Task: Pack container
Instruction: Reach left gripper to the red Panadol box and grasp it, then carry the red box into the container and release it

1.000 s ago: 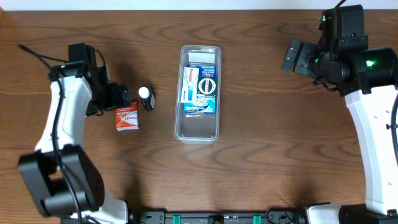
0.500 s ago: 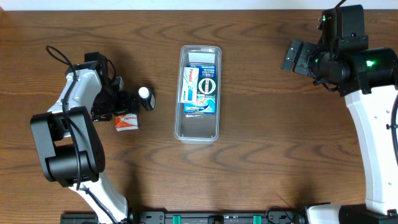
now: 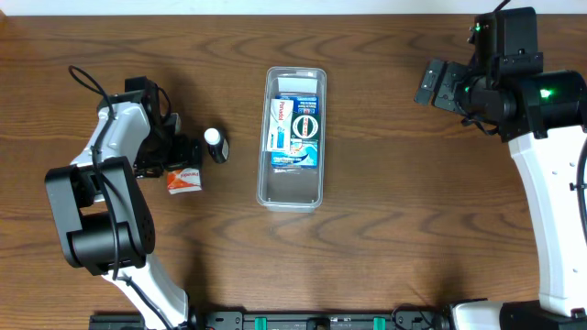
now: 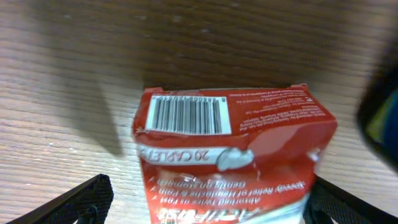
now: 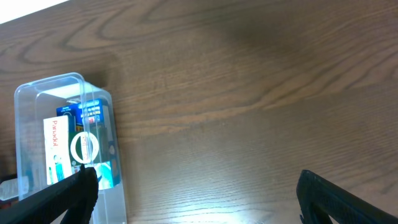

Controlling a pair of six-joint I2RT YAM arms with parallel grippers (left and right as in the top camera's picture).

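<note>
The clear plastic container [image 3: 293, 196] stands lengthwise at the table's middle and holds a blue carton [image 3: 295, 134] and a white box. It also shows at the left of the right wrist view [image 5: 62, 90]. A red medicine box [image 3: 185, 181] lies left of it. In the left wrist view the red box [image 4: 233, 146] sits between my left gripper's [image 4: 211, 214] spread fingers, with a gap at the left finger. In the overhead view my left gripper [image 3: 177, 163] is low over the box. My right gripper [image 3: 432, 82] is open and empty, above bare table at the far right.
A small black bottle with a white cap [image 3: 215, 144] stands between the red box and the container, close to my left gripper. It appears as a dark blur at the right edge of the left wrist view [image 4: 379, 121].
My left arm has swung round and come down onto the red box. The box has shifted slightly toward the front left and tilted. The right arm has not moved.
</note>
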